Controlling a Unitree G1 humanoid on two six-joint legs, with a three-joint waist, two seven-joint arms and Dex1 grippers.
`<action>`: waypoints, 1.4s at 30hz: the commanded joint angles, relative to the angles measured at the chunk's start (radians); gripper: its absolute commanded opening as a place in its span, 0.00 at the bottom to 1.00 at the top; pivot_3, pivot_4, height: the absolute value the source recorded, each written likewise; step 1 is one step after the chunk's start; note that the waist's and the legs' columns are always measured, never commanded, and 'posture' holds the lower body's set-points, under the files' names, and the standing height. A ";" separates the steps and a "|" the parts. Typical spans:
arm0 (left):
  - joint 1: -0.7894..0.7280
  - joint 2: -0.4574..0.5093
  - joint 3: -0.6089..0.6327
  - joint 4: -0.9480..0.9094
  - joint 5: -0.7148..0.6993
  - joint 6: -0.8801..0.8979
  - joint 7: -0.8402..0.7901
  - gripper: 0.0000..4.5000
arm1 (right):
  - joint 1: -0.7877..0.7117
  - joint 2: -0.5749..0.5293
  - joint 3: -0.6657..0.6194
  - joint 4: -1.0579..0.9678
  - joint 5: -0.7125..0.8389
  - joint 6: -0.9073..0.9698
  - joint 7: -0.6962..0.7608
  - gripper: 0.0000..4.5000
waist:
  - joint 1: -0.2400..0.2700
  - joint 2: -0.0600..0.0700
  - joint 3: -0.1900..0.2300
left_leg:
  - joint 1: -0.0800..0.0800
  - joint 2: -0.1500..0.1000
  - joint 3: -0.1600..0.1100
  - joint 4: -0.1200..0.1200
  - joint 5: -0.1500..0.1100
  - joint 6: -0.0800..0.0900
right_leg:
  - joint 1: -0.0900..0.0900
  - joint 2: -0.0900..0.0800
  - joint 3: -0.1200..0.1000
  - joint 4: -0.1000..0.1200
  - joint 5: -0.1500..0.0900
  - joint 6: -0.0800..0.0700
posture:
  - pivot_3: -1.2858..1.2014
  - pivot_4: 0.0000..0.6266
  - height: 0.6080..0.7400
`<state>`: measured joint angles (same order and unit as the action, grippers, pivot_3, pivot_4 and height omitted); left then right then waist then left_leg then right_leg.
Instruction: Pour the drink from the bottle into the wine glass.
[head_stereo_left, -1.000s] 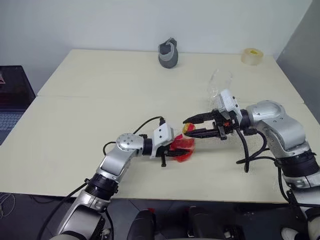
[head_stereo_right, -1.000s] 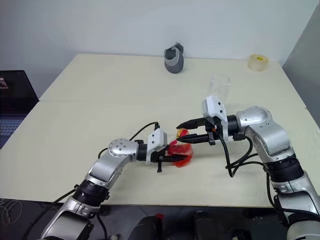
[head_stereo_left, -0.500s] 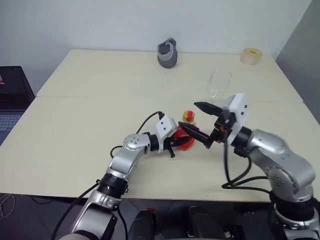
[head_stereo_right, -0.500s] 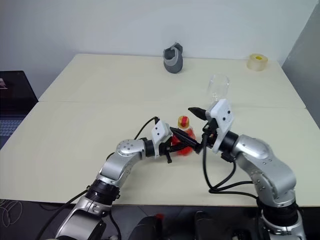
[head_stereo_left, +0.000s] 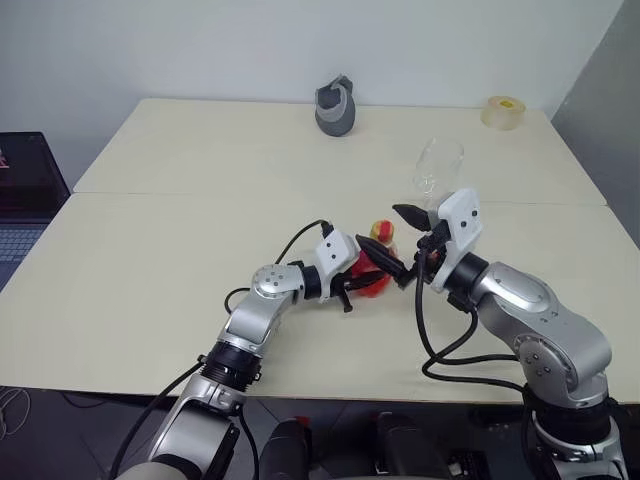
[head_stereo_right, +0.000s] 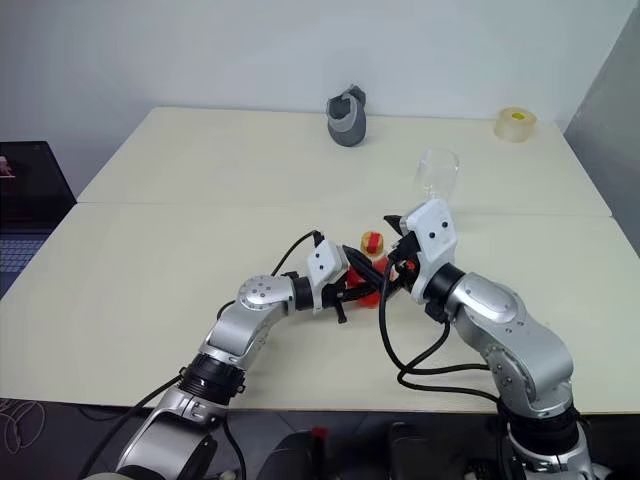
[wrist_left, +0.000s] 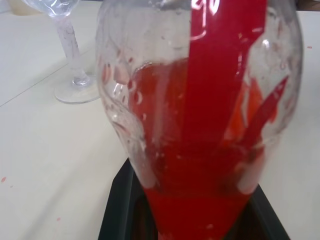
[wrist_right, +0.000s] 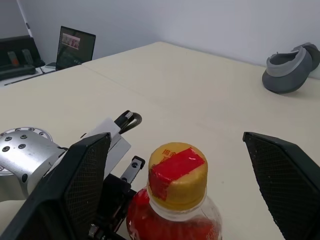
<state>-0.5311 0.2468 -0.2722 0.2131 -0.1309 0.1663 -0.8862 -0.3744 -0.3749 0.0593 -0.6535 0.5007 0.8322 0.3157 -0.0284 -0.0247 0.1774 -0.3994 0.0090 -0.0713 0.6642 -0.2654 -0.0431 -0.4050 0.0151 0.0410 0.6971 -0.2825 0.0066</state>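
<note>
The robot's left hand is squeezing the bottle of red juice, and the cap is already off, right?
Not quite. The left gripper does hold the bottle of red juice, but the cap is on: the right wrist view shows the yellow top, with red tape, between the open right gripper fingers.

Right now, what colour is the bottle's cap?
The cap is yellowish-orange with a red sticker on top, clearest in the right wrist view.

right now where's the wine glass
In the left eye view the wine glass stands on the table right of centre, just behind the right end effector and the bottle.
</note>
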 joint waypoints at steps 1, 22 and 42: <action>-0.019 -0.004 0.002 -0.021 0.001 -0.028 -0.005 0.17 | -0.020 -0.015 -0.010 -0.007 -0.006 -0.010 0.011 0.87 | 0.000 0.000 0.000 | 0.000 0.000 0.000 0.000 0.000 0.000 | 0.000 0.000 0.000 0.000 0.000 0.000 | 0.52 0.24 1.00; -0.007 0.053 -0.007 -0.118 -0.042 0.017 -0.140 0.16 | -0.217 -0.329 0.077 0.409 -0.041 -0.329 0.680 0.27 | -0.004 0.000 0.001 | 0.002 0.000 0.004 -0.001 0.000 0.001 | 0.000 0.001 -0.001 0.000 0.000 0.000 | 0.52 0.24 1.00; 0.041 0.021 0.003 -0.143 -0.034 0.044 -0.031 0.16 | -0.048 -0.148 -0.090 0.033 0.060 -0.092 0.241 1.00 | 0.002 0.001 0.001 | 0.000 0.001 -0.001 0.000 0.000 0.000 | 0.000 0.000 0.000 0.000 0.000 0.000 | 0.52 0.24 1.00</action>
<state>-0.4821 0.2769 -0.2852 0.0954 -0.1553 0.2325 -0.9275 -0.4376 -0.5493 -0.0191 -0.5312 0.5701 0.7169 0.6528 -0.0261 -0.0240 0.1782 -0.3995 0.0095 -0.0720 0.6639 -0.2654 -0.0429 -0.4050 0.0147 0.0409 0.6973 -0.2825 0.0065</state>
